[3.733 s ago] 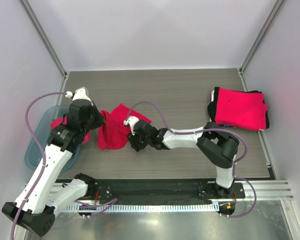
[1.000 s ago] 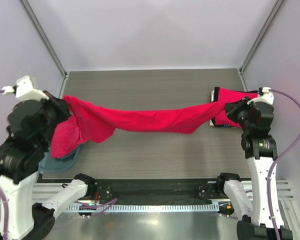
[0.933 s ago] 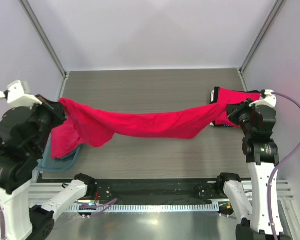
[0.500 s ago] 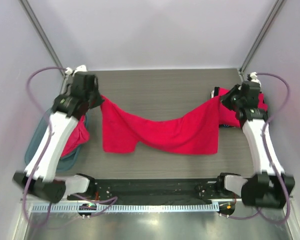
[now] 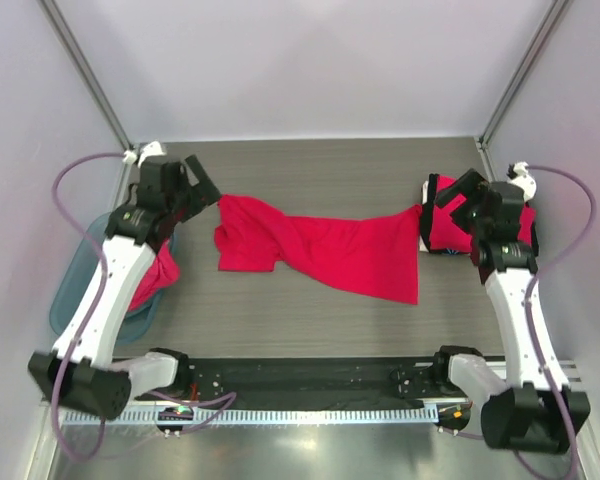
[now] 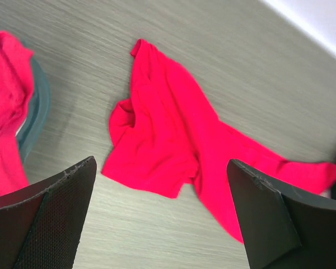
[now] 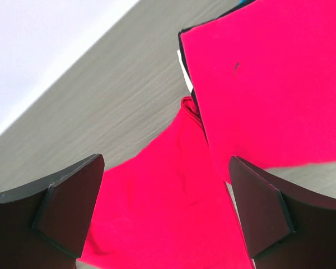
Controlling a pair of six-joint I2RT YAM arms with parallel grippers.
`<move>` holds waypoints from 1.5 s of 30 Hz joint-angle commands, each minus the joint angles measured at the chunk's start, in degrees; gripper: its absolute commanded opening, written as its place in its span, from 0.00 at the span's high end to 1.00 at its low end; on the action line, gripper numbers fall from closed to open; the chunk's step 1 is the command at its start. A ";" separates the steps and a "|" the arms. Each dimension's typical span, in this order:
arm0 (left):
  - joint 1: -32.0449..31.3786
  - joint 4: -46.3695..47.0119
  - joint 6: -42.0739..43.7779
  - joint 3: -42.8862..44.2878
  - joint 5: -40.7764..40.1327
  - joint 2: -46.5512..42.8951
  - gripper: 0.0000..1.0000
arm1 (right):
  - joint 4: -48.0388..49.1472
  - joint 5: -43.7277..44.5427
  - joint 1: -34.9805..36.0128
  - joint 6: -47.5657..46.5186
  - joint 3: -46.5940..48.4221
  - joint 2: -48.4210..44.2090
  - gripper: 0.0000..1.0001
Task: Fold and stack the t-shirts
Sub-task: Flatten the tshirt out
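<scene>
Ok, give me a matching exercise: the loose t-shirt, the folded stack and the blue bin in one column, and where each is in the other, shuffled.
1 loose t-shirt
2 folded stack
3 blue bin

A far right of the table
B left edge, holding crumpled red cloth
C spread out in the middle

Pairs: 1-C, 2-A, 3-B

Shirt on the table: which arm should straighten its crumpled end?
Left, probably. The crumpled end of the shirt lies just below the open left gripper, while the right gripper sits at the opposite end beside the folded stack.
</scene>
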 commanded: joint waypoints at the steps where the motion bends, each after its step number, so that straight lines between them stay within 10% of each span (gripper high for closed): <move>1: 1.40 2.72 -4.21 -5.51 0.93 -6.70 0.00 | 0.21 1.31 -0.15 1.42 -4.64 -5.84 0.01; 14: 3.79 -0.63 -12.55 -19.66 14.38 -10.75 0.00 | -18.33 8.23 5.03 9.67 -14.74 -4.81 0.17; 21: 3.87 0.34 -11.78 -22.83 14.67 -9.52 0.00 | -18.95 13.67 18.65 18.54 -17.91 -0.67 0.20; 45: 3.87 2.54 -13.09 -25.56 12.02 -5.30 0.14 | -10.87 12.35 19.27 26.02 -27.23 2.77 0.64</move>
